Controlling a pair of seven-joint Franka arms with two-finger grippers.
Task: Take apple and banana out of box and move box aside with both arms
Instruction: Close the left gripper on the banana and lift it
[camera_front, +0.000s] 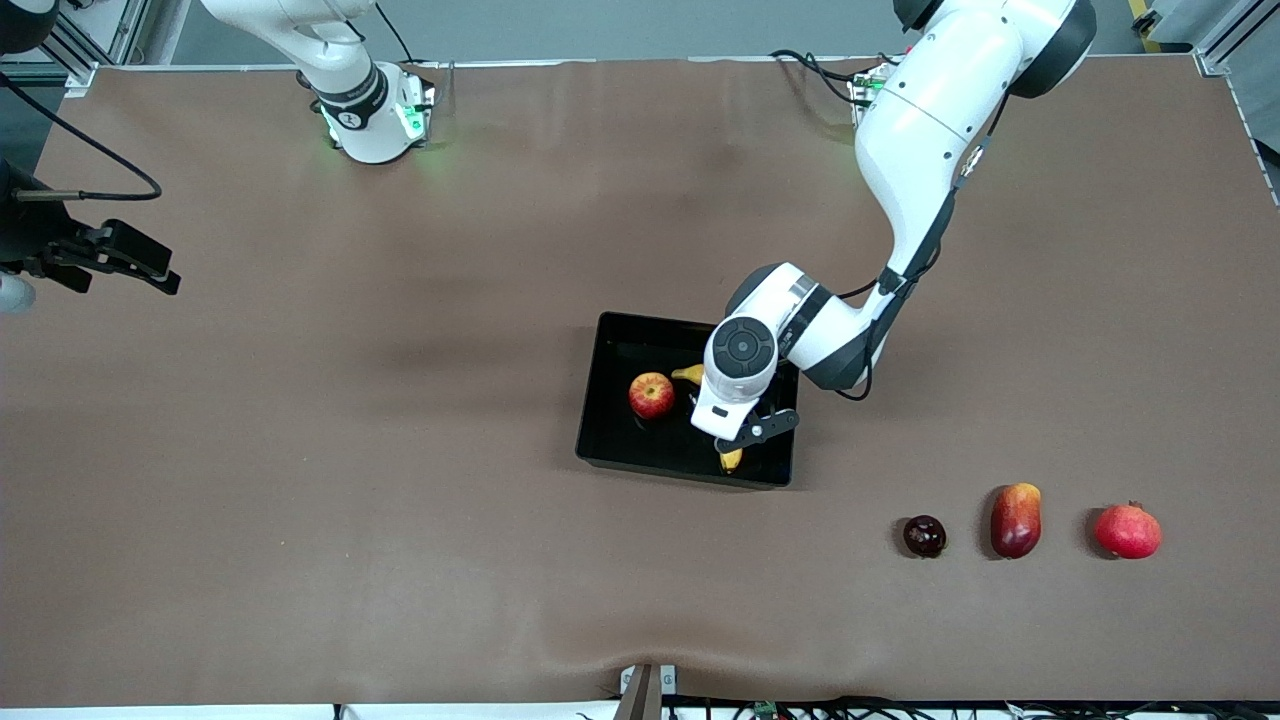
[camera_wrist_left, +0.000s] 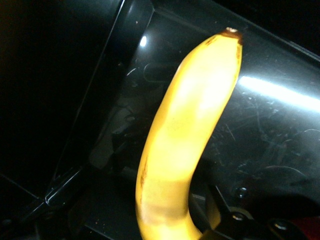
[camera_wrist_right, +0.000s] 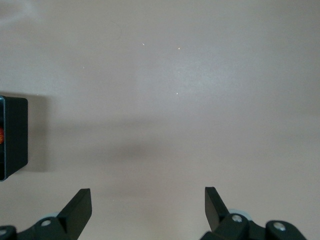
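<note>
The banana (camera_wrist_left: 187, 140) is seen between the left gripper's (camera_wrist_left: 200, 220) jaws in the black tray (camera_front: 610, 400), beside the apple (camera_front: 651, 395); whether it is gripped cannot be told. The right gripper (camera_wrist_right: 145, 210), held wide open and empty, waits over bare table (camera_wrist_right: 175, 75).

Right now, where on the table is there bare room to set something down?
Bare brown table spreads from the black tray toward the right arm's end. The right gripper waits there, fingers open. It is crowded in the tray: apple, banana, left gripper. Plum, mango-like fruit and pomegranate line up toward the left arm's end.
</note>
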